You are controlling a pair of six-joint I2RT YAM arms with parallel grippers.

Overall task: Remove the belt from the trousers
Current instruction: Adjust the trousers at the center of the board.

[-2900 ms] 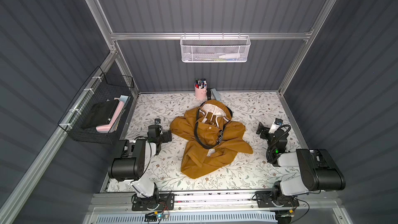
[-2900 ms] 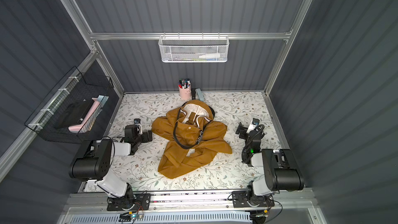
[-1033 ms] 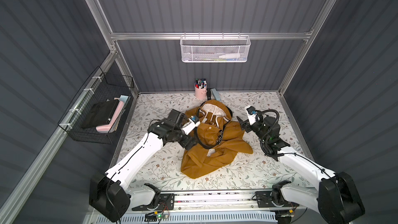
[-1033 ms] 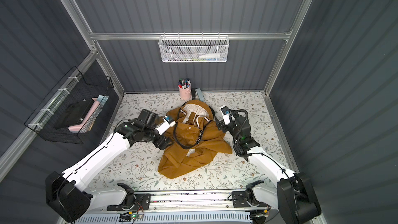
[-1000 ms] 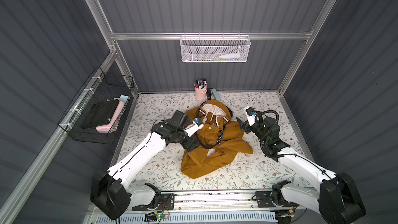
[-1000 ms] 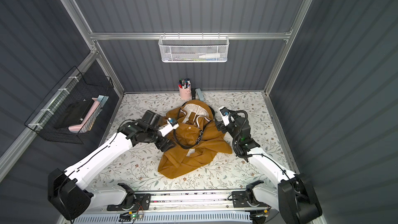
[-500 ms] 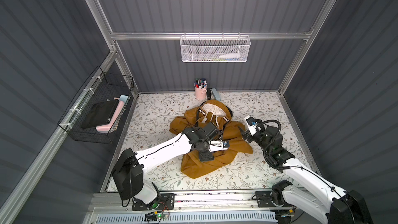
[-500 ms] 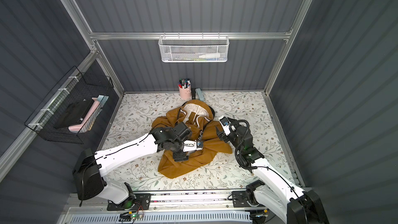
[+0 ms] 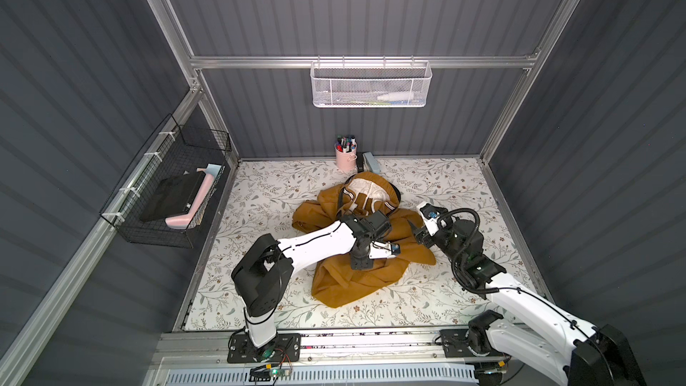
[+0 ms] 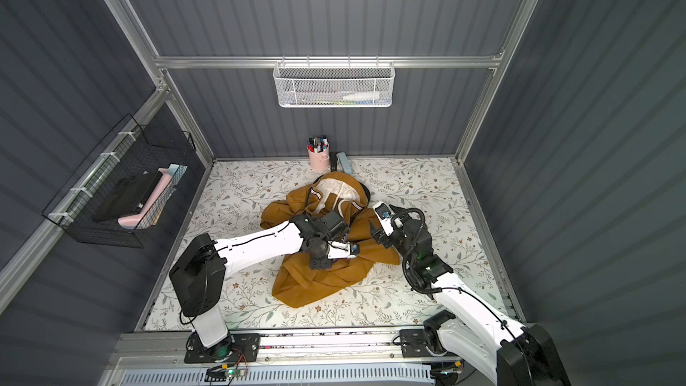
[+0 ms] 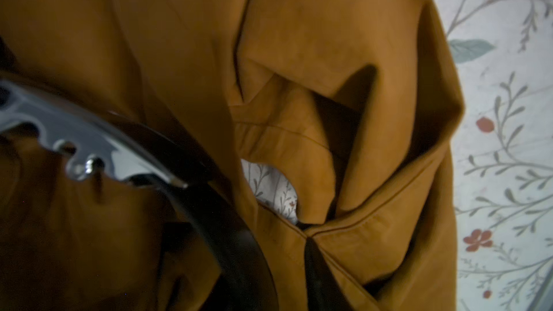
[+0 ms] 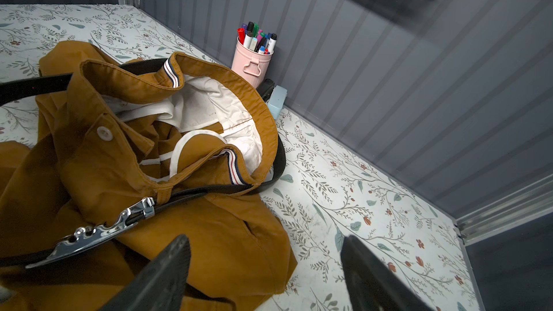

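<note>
The surface (image 9: 267, 194), covered in a pale print of leaves and small flowers, fills the lower middle of both top views. The mustard-brown trousers (image 9: 334, 287) lie crumpled on it at the centre, waist toward the top of the frame, and in the right wrist view a bend of the black belt (image 12: 279, 157) around the waistband rests on the print. At the upper middle, against the back wall, stand a pink cup (image 9: 346, 159) of markers and, just beside it, a pale blue box (image 9: 370, 162).
</note>
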